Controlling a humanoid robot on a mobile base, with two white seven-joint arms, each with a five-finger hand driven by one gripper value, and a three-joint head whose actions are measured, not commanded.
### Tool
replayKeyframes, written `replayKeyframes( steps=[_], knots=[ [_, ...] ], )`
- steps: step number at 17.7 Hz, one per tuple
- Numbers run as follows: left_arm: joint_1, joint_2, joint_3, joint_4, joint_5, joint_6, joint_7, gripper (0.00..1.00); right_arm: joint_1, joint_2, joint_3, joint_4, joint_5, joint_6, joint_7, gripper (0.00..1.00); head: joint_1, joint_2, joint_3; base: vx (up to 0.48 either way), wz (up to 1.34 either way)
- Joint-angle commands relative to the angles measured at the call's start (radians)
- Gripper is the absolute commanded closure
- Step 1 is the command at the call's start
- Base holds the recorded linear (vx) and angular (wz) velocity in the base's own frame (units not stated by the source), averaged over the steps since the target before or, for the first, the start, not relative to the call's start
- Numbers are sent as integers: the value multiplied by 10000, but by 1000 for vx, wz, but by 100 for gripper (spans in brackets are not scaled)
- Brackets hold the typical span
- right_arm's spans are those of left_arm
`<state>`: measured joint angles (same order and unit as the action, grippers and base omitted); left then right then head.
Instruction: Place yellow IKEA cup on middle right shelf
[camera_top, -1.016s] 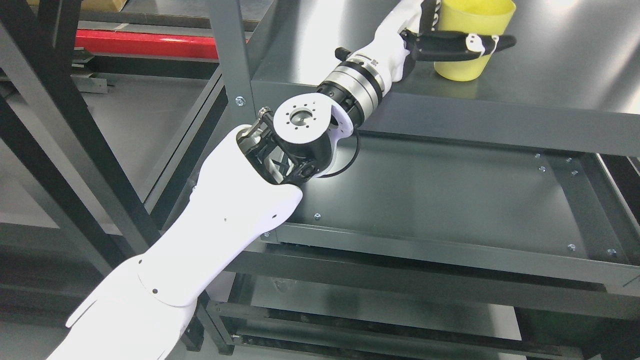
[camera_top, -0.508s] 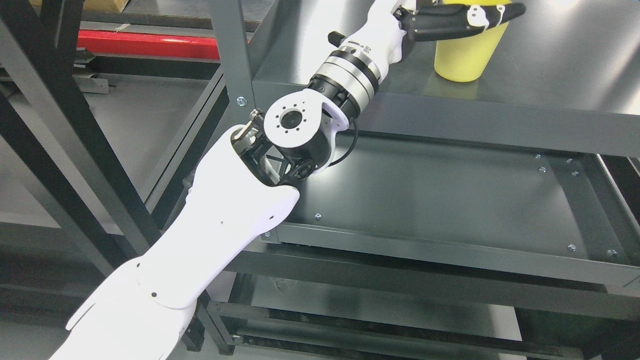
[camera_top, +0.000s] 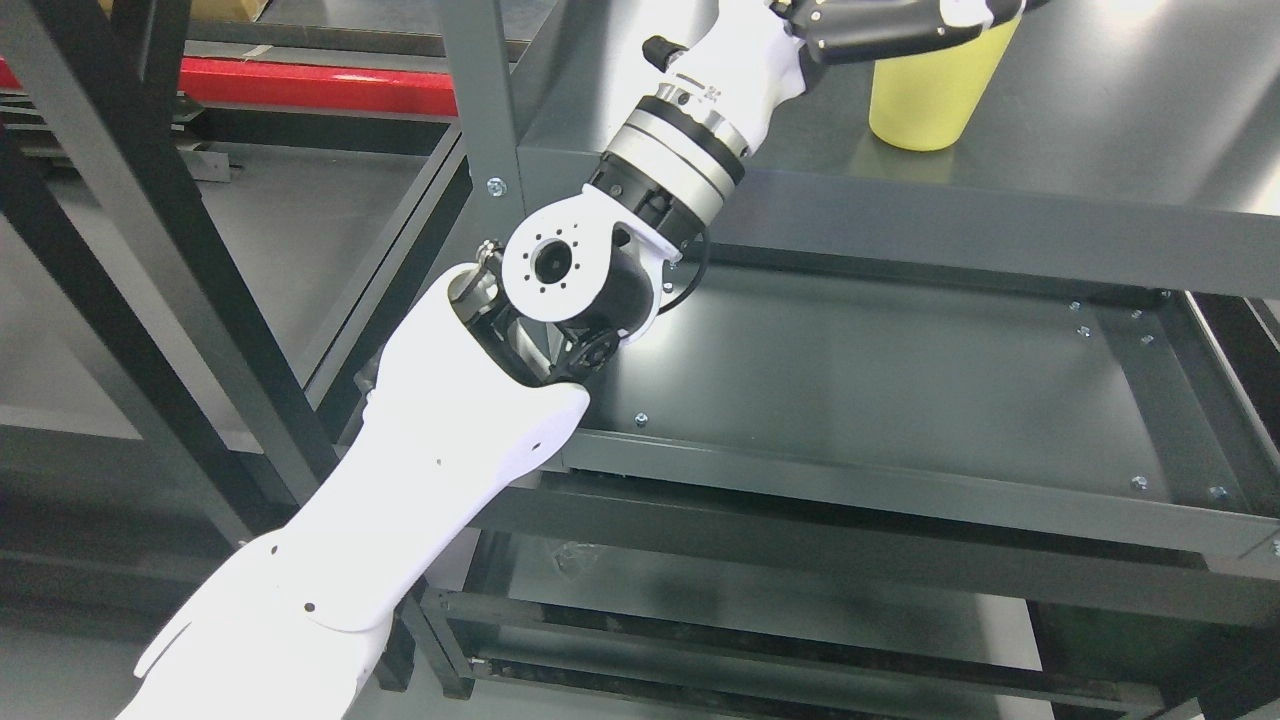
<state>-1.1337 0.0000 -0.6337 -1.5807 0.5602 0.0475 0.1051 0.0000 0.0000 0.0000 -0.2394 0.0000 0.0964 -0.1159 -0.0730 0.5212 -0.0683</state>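
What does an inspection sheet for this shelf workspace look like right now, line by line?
Surface: dark grey metal shelf, with a bare lower shelf beneath it.
Job's things: yellow cup upright on the upper shelf near its front edge; its rim is cut off by the picture's top.
Clutter: nothing seen.
Grippers: left robot hand at the cup's upper part, black fingers across its front; the grip is not clear. Right one not in view.
Cables: black cable looped at the left arm's elbow joint.
Surroundings: black frame posts, red beam behind.
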Motion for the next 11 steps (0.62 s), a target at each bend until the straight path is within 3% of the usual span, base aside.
replayKeyframes(
  steps=[1,4,7,11],
  knots=[
    [491,174,631,-468,-386,-153,-483,1,138,-175,169,1,-245,-28,-7,1,0,0,0,-68,0],
    [675,174,615,-576,-401,-153,-1293,1,123,-175,169,1,-245,-28,-7,1,0,0,0,-103,-18],
    [1272,174,249,-515,-386,-107,-3117,1,138,-175,169,1,-245,-28,-7,1,0,0,0,-116,-80],
    [2315,174,-1038,97,-782,-30,-4716,1,138,-175,169,1,-245,-28,-7,1,0,0,0,-137,20]
  ],
)
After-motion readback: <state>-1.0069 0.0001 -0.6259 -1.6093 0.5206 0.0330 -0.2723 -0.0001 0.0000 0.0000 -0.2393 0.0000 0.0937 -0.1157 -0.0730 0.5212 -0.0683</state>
